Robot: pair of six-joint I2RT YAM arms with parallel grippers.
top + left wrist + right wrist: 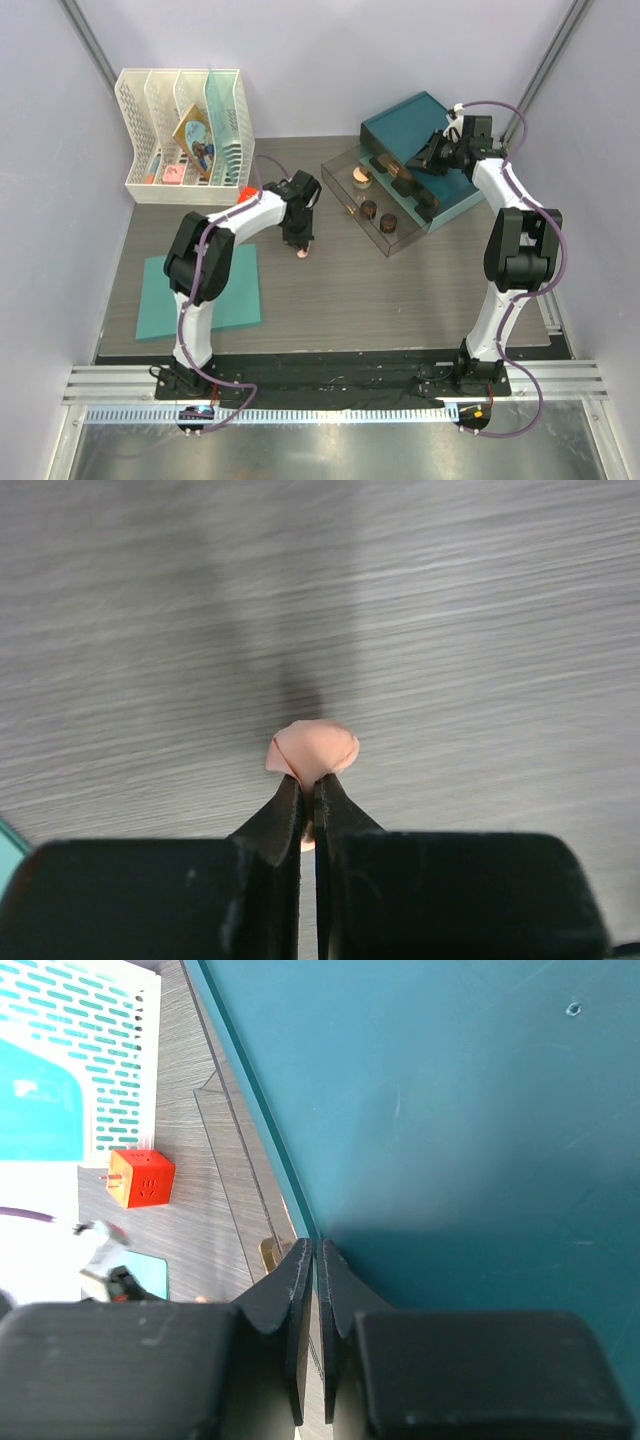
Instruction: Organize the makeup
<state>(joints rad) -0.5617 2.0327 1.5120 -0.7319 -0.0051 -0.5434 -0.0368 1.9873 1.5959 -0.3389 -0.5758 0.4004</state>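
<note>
- The left tool (311, 785) has its fingers pressed together, and they look pinched on the near rim of a soft peach piece (312, 748). That piece sits at worktop (400, 300) level, to the left of the clear organizer case (405, 238) and apart from it.
- Risk: only an edge of the piece is caught. On lifting it could slip out, or spring free and roll, because so little material is between the tips.
- Risk: the piece creases under the pinch, so a hard squeeze may mark or tear it.
- The right tool (315, 1255) is at the back of the case. Its fingers are nearly together, and the thin edge of the teal lid (450, 1110) runs into the gap, so I judge it to be clamped on that lid.
- Risk: if this hold lets go, the lid could drop onto the case, just as the peach piece is carried over.
- Risk: two dark brown jars (368, 210) and a gold-lidded jar (360, 178) already stand inside the case. A low or crooked entry could knock them over.
- Risk: tugging on the lid could drag the whole case and shift the drop spot.
</note>
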